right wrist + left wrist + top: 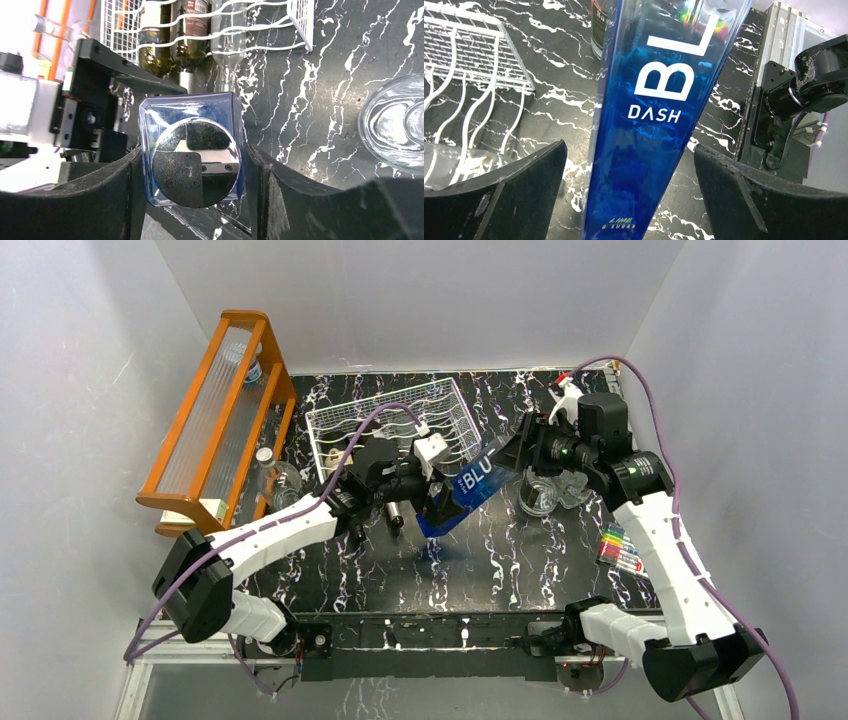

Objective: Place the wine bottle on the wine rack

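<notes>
Blue wine bottle [649, 125], lettered "BL", "DASH", "LIME": we note right gripper [192, 165] clamping it, left gripper [629, 195] wide open astride it.

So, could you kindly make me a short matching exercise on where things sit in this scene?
Things:
1. tall blue translucent square-sided bottle
2. flat silver-white wire rack
3. tall orange wooden shelf
4. pack of coloured marker pens

Places:
A. by the left wall
B. held by the right gripper
C. back middle of the black marbled table
D. right side of that table

Pairs: 1-B, 2-C, 3-A, 4-D.
</notes>
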You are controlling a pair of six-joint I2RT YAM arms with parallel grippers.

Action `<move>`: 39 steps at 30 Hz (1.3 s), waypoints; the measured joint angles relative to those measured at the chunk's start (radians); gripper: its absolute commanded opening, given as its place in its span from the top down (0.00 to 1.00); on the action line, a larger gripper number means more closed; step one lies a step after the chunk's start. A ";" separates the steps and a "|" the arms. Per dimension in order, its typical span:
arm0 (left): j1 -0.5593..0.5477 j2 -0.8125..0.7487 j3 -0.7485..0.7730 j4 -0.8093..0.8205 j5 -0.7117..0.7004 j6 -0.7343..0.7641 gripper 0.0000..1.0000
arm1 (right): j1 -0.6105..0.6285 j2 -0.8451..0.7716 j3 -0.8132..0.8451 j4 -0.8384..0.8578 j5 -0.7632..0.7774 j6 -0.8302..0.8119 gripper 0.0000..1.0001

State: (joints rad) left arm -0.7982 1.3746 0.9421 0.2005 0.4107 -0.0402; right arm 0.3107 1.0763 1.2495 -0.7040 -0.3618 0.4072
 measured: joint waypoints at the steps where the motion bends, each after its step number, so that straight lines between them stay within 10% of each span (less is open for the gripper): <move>1: -0.003 0.006 -0.002 0.013 0.001 0.002 0.02 | 0.000 -0.006 -0.002 0.007 0.000 0.015 0.71; 14: -0.025 0.031 -0.125 0.241 0.050 0.095 0.20 | 0.000 -0.058 -0.003 0.047 -0.016 0.096 0.71; 25: -0.029 0.046 -0.145 0.297 0.040 0.243 1.00 | -0.002 -0.055 -0.003 0.039 -0.051 0.124 0.59; 31: -0.029 0.043 -0.143 0.293 0.027 0.317 1.00 | 0.001 -0.068 -0.003 0.034 -0.052 0.104 0.20; 39: -0.032 0.014 -0.142 0.207 -0.031 0.554 1.00 | 0.003 -0.145 0.021 0.049 -0.027 0.082 0.11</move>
State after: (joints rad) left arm -0.8299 1.3891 0.8005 0.4072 0.3798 0.5140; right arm 0.3138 0.9314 1.2705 -0.6548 -0.3889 0.4892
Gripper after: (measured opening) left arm 0.609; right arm 0.884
